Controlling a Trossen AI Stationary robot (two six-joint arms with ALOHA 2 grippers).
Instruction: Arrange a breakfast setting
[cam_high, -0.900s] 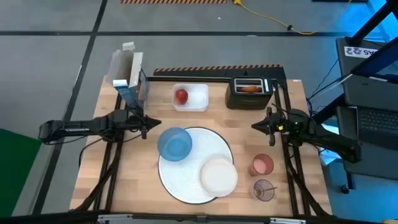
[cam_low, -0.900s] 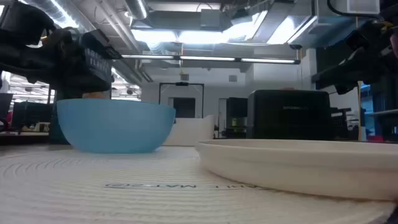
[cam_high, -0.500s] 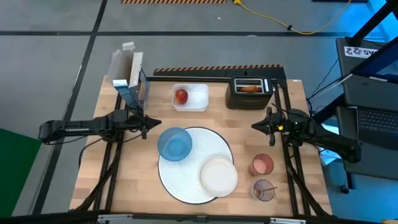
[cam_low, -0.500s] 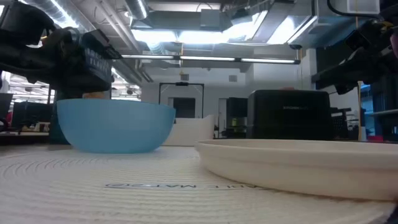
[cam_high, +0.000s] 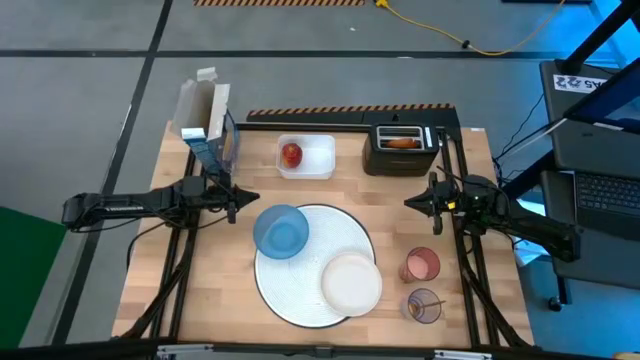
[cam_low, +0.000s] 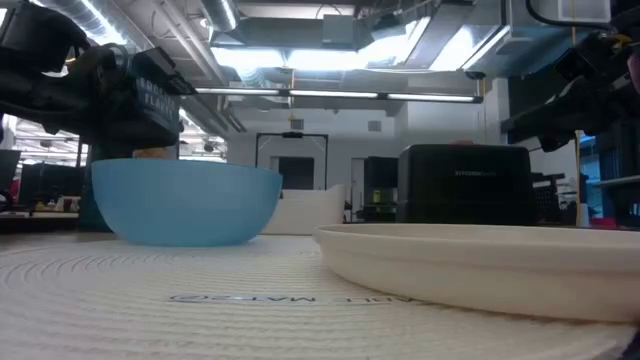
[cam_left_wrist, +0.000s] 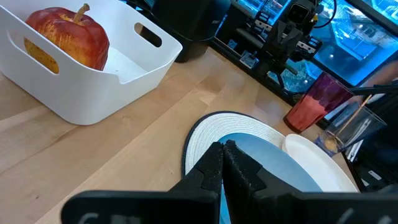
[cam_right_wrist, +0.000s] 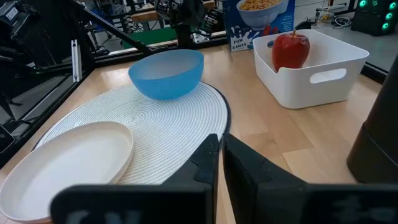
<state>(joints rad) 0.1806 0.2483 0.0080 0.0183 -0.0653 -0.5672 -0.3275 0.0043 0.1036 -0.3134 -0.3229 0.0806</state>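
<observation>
A round white mat (cam_high: 315, 265) lies mid-table. On it rest a blue bowl (cam_high: 281, 231) at the far left and a cream plate (cam_high: 351, 282) at the near right. A pink tumbler (cam_high: 422, 266) and a purple tumbler (cam_high: 425, 305) holding a thin spoon stand right of the mat. A red apple (cam_high: 291, 154) sits in a white tub (cam_high: 307, 157); a bagel (cam_high: 402, 142) sits in the black toaster (cam_high: 401, 150). My left gripper (cam_high: 250, 199) is shut and empty, just left of the bowl. My right gripper (cam_high: 410, 204) is shut and empty, above the table near the toaster.
An open blue cereal box (cam_high: 207, 125) stands at the far left corner. The toaster and tub stand along the far edge. Bare wood lies between the tub and the mat (cam_left_wrist: 143, 124) and at the near left.
</observation>
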